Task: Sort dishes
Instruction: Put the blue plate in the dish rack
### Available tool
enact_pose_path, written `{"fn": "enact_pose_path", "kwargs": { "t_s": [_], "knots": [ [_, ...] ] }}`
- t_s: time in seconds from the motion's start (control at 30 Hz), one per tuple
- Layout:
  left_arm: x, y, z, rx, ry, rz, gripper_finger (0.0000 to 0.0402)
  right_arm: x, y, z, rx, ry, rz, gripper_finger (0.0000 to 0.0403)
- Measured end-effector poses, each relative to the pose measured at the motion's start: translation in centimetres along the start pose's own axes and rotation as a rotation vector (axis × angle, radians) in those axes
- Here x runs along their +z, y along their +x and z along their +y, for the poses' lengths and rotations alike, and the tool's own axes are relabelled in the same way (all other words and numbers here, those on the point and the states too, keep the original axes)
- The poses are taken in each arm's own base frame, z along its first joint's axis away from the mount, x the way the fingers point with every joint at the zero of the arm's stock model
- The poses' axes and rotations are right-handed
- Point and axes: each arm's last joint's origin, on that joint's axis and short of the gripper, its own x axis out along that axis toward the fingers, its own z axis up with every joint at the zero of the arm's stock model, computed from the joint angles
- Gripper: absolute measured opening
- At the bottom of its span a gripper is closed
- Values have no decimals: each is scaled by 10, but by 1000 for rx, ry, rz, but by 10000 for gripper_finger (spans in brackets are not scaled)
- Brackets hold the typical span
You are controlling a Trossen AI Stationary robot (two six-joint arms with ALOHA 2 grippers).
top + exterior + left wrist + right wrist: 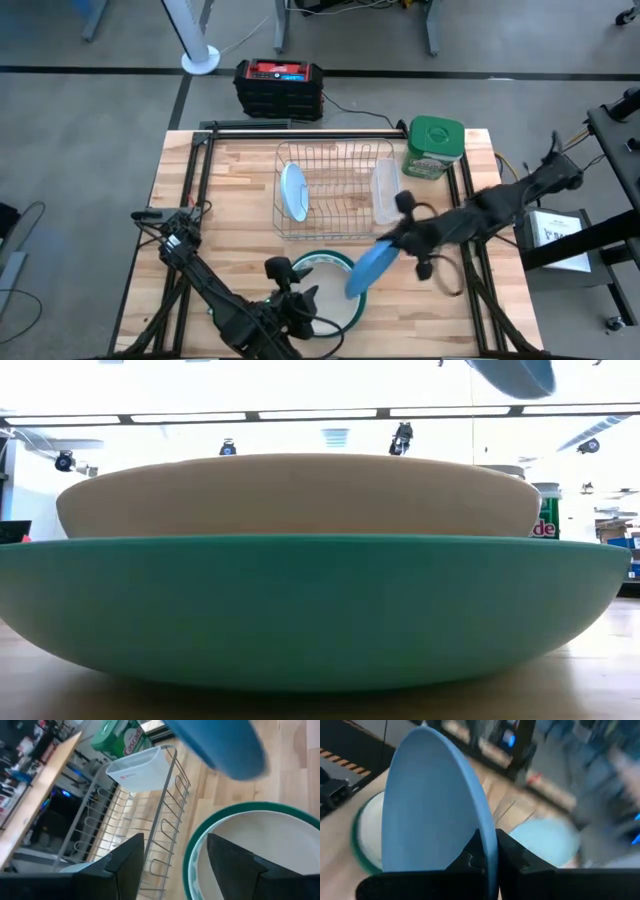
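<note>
A light blue plate (368,268) hangs over the table's near middle, with my right gripper (397,245) shut on it. Below it a cream plate (300,495) rests inside a larger teal-rimmed plate (335,262), which sits on the table. Another light blue plate (293,190) stands on edge in the wire rack (335,160). My left gripper (175,870) is open high above the stacked plates' left part and touches nothing. My right gripper pinches the blue plate's rim (489,832) between its two fingers, one finger on each face. The fingers come from the table's right, slanting down. The plate is lifted clear and tilted steeply on edge above the stacked plates.
A clear plastic tub (385,192) sits at the rack's right end. A green-lidded container (435,146) stands at the far right of the table. A black and red box (279,88) lies beyond the far edge. Bare wood lies to the left of the rack.
</note>
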Motion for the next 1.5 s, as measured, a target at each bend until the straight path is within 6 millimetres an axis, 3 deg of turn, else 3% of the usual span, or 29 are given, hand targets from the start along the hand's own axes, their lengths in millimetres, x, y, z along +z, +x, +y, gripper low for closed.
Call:
{"fn": "enact_pose_path", "kwargs": {
  "t_s": [0.27,0.5,1.03,1.23,1.5],
  "knots": [
    [2,-2,4,48,86,-46,205,6,-35,-37,-137,-456,-175,3],
    [5,-7,14,65,91,-71,205,-3,-31,-81,-137,-508,-221,2],
    [4,-21,45,148,202,-138,205,-52,29,-196,35,-549,-348,2],
    [-19,-23,72,191,179,-142,205,-72,61,-233,65,-550,-351,2],
    [-59,-22,102,202,38,-144,205,-98,98,-258,139,-577,-430,2]
  ]
}}
